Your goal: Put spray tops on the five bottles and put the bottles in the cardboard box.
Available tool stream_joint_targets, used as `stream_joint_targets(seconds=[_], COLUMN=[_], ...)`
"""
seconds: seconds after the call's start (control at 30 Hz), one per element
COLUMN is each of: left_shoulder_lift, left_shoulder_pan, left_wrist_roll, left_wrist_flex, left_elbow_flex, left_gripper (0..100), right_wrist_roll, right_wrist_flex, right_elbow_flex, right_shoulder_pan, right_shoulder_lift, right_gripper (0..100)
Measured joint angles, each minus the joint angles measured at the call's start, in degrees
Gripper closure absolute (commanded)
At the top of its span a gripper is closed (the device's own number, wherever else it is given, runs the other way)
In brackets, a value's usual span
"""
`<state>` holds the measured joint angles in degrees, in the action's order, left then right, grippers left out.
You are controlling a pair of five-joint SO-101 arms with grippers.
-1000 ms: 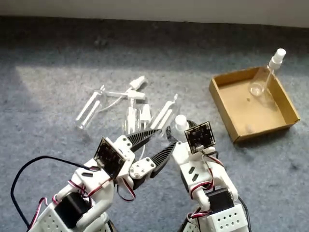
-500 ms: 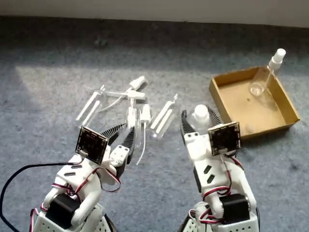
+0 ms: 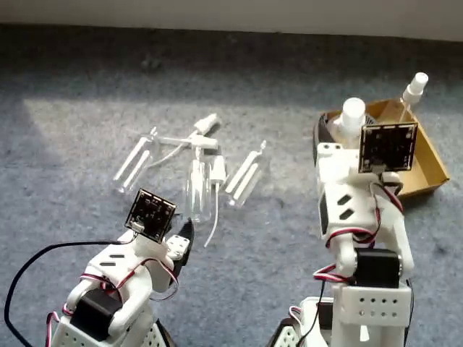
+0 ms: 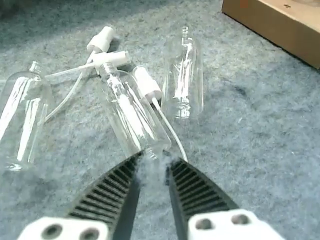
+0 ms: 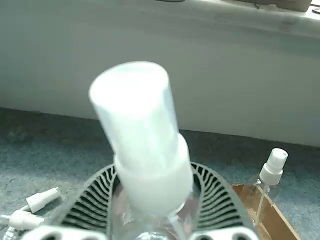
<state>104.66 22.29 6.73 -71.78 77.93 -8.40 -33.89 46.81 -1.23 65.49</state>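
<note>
At the cardboard box's (image 3: 428, 173) edge, a capped spray bottle (image 5: 145, 150) is gripped by the right gripper (image 5: 150, 210). The left gripper (image 4: 152, 167) is held empty, jaws slightly parted, just short of a clear bottle (image 4: 132, 112) on the carpet (image 4: 260, 125).

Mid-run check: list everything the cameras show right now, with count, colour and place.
open bottles: three, clear, lying on the carpet ahead of the left arm
loose spray tops: three, white with thin tubes, lying among those bottles
leaning bottle: one, clear with white spray top, propped in the box's far corner
held bottle: one, clear with white spray top, upright in the right gripper at the box's near edge
cardboard box: one, brown, on the carpet to the right
carpet: one, grey-blue, under everything
left gripper: one, black fingers, narrowly parted, by the middle bottle's base
right gripper: one, black fingers, clamped on the held bottle
</note>
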Motion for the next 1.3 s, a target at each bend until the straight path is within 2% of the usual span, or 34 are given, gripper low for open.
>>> stream_joint_targets(seconds=[0.17, 0.33, 0.47, 0.6, 0.83, 1.1, 1.3], left_shoulder_lift=[-0.5, -0.5, -0.5, -0.5, -0.5, -0.5, -0.5], left_shoulder_pan=[-4.9, -11.3, -12.0, -12.0, -12.0, -12.0, -12.0], left_wrist_roll=[0.0, 0.0, 0.0, 0.0, 0.0, 0.0, 0.0], left_wrist_flex=[0.4, 7.8, 12.7, 14.2, 14.7, 14.7, 14.7], left_elbow_flex=[5.6, 12.1, 16.5, 17.4, 17.7, 17.8, 17.9], left_gripper=[99, 99, 99, 99, 99, 99, 99], right_wrist_roll=[0.0, 0.0, 0.0, 0.0, 0.0, 0.0, 0.0], right_wrist_flex=[11.3, 24.3, 31.6, 37.3, 40.6, 40.8, 49.6], right_elbow_flex=[0.9, 5.6, 6.5, 6.5, 1.5, -6.3, -9.4], right_shoulder_pan=[4.0, 6.2, 7.1, 9.3, 11.5, 11.8, 12.0], right_shoulder_lift=[-8.9, -16.5, -22.9, -31.8, -48.6, -57.5, -66.1], right_gripper=[97.8, 97.8, 97.8, 97.8, 97.8, 97.8, 97.8])
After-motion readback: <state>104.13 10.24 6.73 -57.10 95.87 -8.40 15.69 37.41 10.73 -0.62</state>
